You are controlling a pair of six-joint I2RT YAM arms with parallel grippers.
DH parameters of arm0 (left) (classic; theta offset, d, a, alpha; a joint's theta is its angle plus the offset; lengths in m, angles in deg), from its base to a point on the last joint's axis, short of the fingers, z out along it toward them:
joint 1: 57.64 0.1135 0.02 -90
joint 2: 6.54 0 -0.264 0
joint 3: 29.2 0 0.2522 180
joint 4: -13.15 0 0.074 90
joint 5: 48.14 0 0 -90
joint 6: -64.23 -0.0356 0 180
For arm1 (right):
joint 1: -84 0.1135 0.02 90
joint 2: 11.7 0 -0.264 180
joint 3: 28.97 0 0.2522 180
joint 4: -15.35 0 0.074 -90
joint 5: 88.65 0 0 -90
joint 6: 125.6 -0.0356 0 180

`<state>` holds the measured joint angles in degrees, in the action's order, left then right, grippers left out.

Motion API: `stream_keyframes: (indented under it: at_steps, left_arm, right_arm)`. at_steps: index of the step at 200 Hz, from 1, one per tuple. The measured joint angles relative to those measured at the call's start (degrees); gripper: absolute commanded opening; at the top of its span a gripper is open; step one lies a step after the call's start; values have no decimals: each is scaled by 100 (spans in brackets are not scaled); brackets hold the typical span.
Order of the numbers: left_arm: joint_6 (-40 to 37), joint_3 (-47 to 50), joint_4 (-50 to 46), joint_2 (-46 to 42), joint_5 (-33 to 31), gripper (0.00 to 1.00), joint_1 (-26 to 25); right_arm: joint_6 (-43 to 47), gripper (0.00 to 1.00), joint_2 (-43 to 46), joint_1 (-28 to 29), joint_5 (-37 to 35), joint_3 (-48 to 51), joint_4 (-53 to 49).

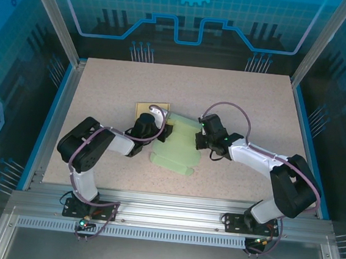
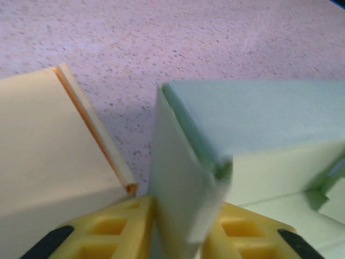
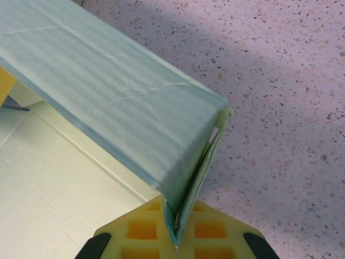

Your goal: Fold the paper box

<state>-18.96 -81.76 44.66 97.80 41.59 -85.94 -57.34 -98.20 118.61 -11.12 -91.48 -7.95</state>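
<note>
Paper box (image 1: 177, 145): pale green and partly folded, it is lying near the middle of the bench (image 1: 243, 99) between the two grippers. One flat panel is spreading toward the near edge, and the rear part is standing raised.
Left gripper (image 1: 162, 131): it is reaching in from the left and meeting the box's left side. In the left wrist view the left gripper (image 2: 183, 240) is closing on an upright green flap of the paper box (image 2: 259, 124) between its yellow fingers (image 2: 118, 226), which are not yet pressing against both faces of the flap.
Right gripper (image 1: 198, 139): it is meeting the box's right side. In the right wrist view the right gripper (image 3: 175, 237) is clamping the thin doubled end wall of the paper box (image 3: 108, 91) between its yellow fingers (image 3: 213, 229), with the jaws drawn almost together.
Raised wall: in the right wrist view it is running as a long folded band from the clamped corner up toward the left, above the box's flat pale floor.
Tan card (image 1: 143, 109): it is lying flat on the bench just behind the left gripper, beside the box's back-left corner. Whether the two are touching cannot be told. In the left wrist view the tan card (image 2: 43, 151) is sitting left of the upright flap, with speckled bench (image 2: 161, 43) showing between them.
</note>
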Motion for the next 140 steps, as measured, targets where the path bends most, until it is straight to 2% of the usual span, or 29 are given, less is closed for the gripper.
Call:
stream_keyframes:
  at_steps: [11, 34, 75, 105, 140]
  left_arm:
    - [129, -39, -17, 0, -168, 16, -9]
    - [162, -92, -146, -2, -647, 14, -136]
    - [-50, -170, -341, -2, -1565, 0, -466]
    - [-24, -297, -645, -2, -2382, 0, -726]
    - [136, -326, -892, -76, -2514, 0, -772]
  right_arm:
    - [0, 0, 0, 13, 35, 0, 11]
    - [-2, 0, 2, 61, 81, 0, 37]
    - [-11, 0, 48, 74, 79, 2, 35]
    - [-111, 0, 48, 111, 74, 2, 33]
    - [-199, 12, -138, 114, -59, -125, 15]
